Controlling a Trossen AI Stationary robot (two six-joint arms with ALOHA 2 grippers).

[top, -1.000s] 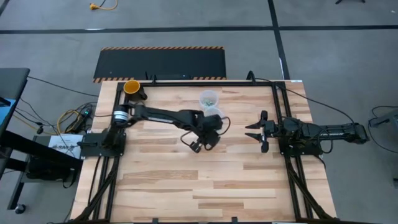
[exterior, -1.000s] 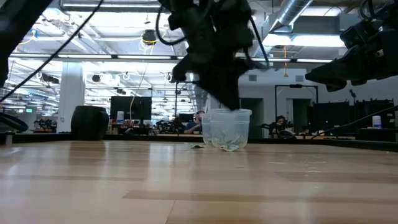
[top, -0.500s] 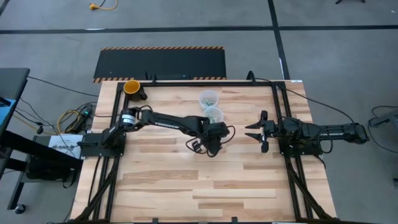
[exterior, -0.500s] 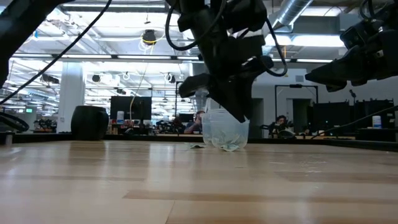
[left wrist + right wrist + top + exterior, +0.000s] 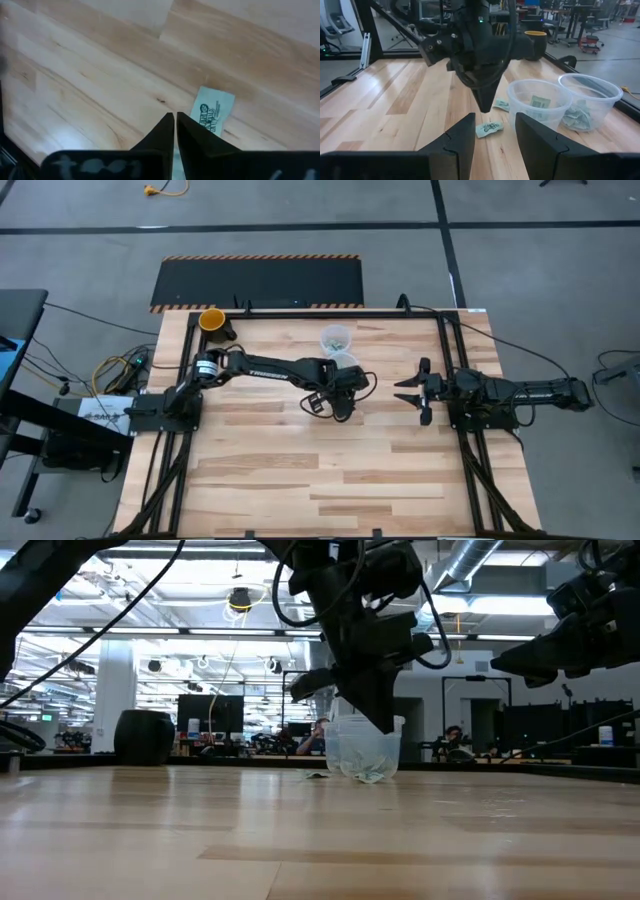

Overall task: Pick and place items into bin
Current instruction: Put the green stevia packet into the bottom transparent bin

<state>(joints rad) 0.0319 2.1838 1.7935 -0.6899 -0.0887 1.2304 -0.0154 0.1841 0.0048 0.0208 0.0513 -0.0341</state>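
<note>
My left gripper (image 5: 174, 122) is shut and points steeply down over the middle of the table (image 5: 337, 414), its tip well above the wood (image 5: 485, 109). A green-and-white packet (image 5: 213, 116) lies flat on the table right below the tip (image 5: 489, 128). A second packet (image 5: 502, 105) lies next to the nearer of two clear plastic cups (image 5: 537, 105) (image 5: 590, 102), which both hold packets. No bin other than these cups shows. At the table's right edge my right gripper (image 5: 492, 135) waits open, pointing level toward the left.
A yellow cup (image 5: 211, 319) stands at the far left corner. The two clear cups (image 5: 335, 338) (image 5: 343, 362) stand just beyond my left gripper. Black frame rails (image 5: 450, 360) run along the table's sides. Bare wood (image 5: 300, 480) fills the near half.
My left gripper has sunk a little and reached toward the table's far side, closer to the cups. Its wrist has rolled, and its fingers have come together. The packets and cups have not moved.
</note>
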